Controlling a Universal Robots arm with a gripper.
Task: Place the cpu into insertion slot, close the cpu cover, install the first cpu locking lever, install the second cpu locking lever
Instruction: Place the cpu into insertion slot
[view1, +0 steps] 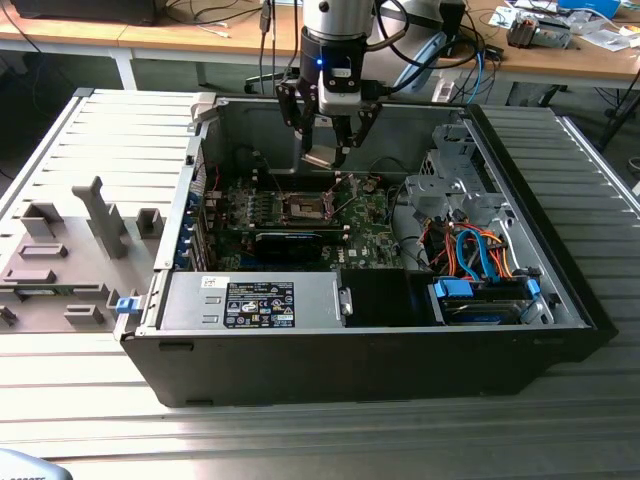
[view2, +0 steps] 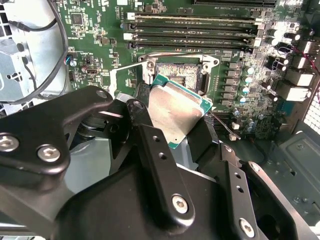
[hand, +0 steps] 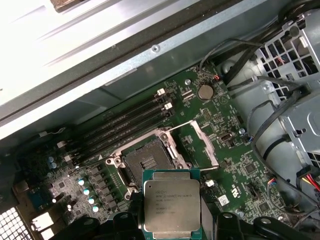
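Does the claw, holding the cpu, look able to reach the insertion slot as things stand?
Probably yes: the claw grips the cpu in the air near the insertion slot, whose dark centre lies uncovered, with nothing between them.

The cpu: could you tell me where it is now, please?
In the first wrist view the cpu sits clamped in the gripper, hovering above the motherboard, near the open insertion slot.

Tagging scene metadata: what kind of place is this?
Probably a robotics lab or workshop: an open desktop PC case lies on a ribbed metal table, wooden benches strewn with cables stand behind, and the gripper holds the cpu over the case.
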